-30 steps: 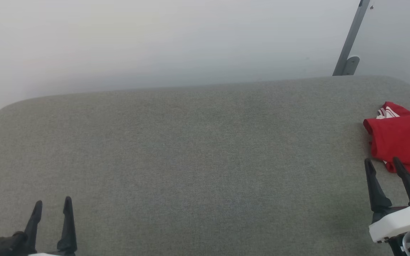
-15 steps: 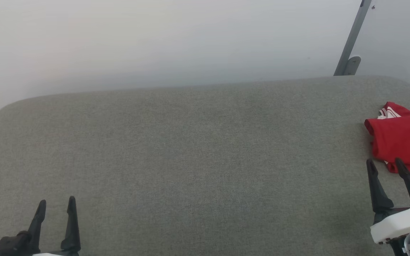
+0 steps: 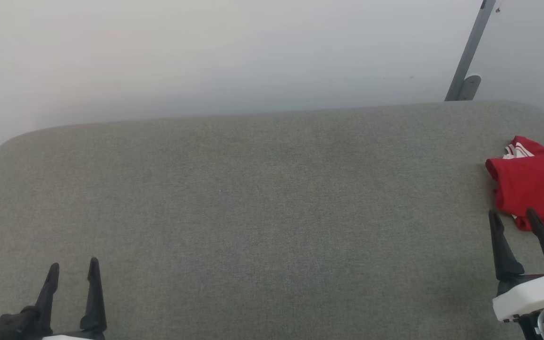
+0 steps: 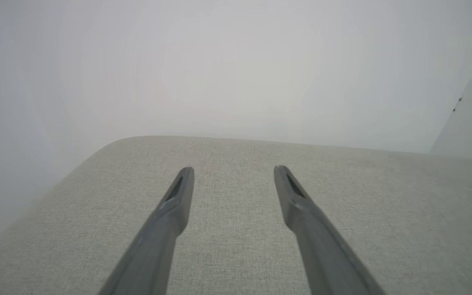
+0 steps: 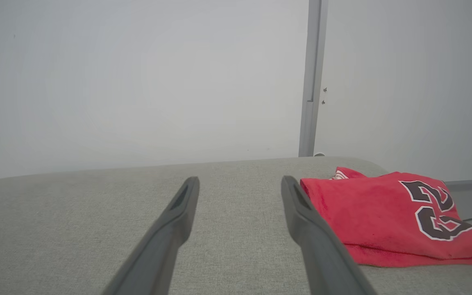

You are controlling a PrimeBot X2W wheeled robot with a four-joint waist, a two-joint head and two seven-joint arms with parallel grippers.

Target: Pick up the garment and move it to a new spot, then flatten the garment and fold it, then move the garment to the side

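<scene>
The garment, folded and red, shows a black, white-outlined "23"; right gripper just beside it, fingers spread, empty; left gripper well apart from it, likewise released.

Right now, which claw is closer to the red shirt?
The right gripper: it reaches almost to the edge of the shirt. The left gripper sits far away across the grey surface, with nothing near it.
</scene>
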